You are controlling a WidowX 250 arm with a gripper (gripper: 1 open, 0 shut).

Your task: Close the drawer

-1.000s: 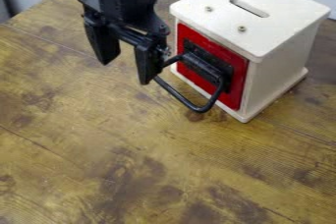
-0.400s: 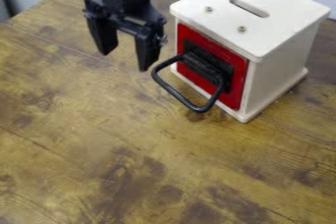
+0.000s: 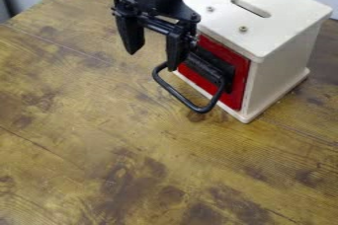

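On the counter [image 3: 93, 140], we saw the tool [image 3: 154, 47] spread wide above the drawer [image 3: 211, 69] handle [image 3: 183, 89].

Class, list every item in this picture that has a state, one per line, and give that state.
Red box-shaped drawer: pushed in, front about flush with the housing.
Black loop handle: sticking out, free of the fingers.
Black two-finger gripper: open, empty, above the handle.
Cream-white cabinet housing: upright on the wooden table.
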